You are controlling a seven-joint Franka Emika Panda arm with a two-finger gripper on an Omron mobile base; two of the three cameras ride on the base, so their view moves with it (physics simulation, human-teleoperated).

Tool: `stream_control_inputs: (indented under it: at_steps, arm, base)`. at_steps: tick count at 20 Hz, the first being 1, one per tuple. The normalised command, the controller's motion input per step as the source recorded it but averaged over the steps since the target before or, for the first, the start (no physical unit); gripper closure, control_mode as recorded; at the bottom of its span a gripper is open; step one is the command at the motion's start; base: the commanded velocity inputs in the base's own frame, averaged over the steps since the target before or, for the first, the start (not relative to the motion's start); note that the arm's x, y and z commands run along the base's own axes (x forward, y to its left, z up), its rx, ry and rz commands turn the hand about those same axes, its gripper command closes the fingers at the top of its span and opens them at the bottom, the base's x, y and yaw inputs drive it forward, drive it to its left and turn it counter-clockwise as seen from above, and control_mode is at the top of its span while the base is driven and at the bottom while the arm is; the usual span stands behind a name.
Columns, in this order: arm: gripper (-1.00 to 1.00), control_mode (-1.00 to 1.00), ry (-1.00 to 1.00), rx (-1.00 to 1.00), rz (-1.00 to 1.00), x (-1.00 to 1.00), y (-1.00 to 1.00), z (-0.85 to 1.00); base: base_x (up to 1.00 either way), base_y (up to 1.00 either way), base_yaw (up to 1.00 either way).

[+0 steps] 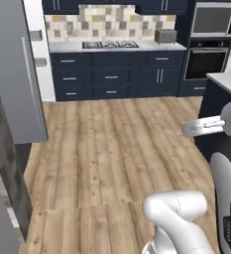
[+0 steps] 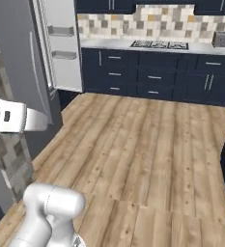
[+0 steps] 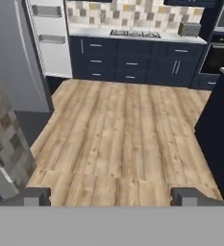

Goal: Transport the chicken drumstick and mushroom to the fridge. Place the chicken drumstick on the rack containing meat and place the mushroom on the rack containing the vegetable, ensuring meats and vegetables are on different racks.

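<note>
From behind on the left, the oven (image 1: pixel 206 62) is showing in its tall dark cabinet at the far right, with a toaster (image 1: pixel 165 35) sitting on the far bench (image 1: pixel 67 47) beside the stove (image 1: pixel 110 44). From behind on the right, the oven is cut off, but the open fridge door (image 2: pixel 60 48) is standing out more plainly, its two small shelves facing the room. The hand view is taking in both at once: the fridge door at the upper left, the stove, toaster and oven along the back wall, and the dark side of a nearer bench (image 3: pixel 219 139) at the right.

The arm (image 1: pixel 179 213) is rising from the base with its white elbow bent low in front, and its upper link is reaching across above the wooden floor (image 1: pixel 112 144). The gripper (image 3: pixel 111 196) is looking forward and down over the floor, its two dark fingertips (image 3: pixel 34 196) standing wide apart with nothing between them.

I cannot tell where the chicken drumstick and mushroom are lying.
</note>
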Motion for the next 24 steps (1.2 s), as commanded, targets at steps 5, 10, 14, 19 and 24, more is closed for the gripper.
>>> stream_control_inputs:
  at_steps: [5, 10, 14, 19, 24]
  arm:
    - [-1.00, 1.00, 0.00, 0.00, 0.00, 0.00, 0.00, 0.00]
    - [-1.00, 1.00, 0.00, 0.00, 0.00, 0.00, 0.00, 0.00]
    - [-1.00, 1.00, 0.00, 0.00, 0.00, 0.00, 0.00, 0.00]
    - [-1.00, 1.00, 0.00, 0.00, 0.00, 0.00, 0.00, 0.00]
    - [-1.00, 1.00, 0.00, 0.00, 0.00, 0.00, 0.00, 0.00]
  base:
    - [-1.00, -1.00, -0.27]
    - [-0.50, -1.00, -0.14]
    - [-0.12, -1.00, 0.00]
    - [-0.13, -1.00, 0.01]
    - [-0.24, -1.00, 0.04]
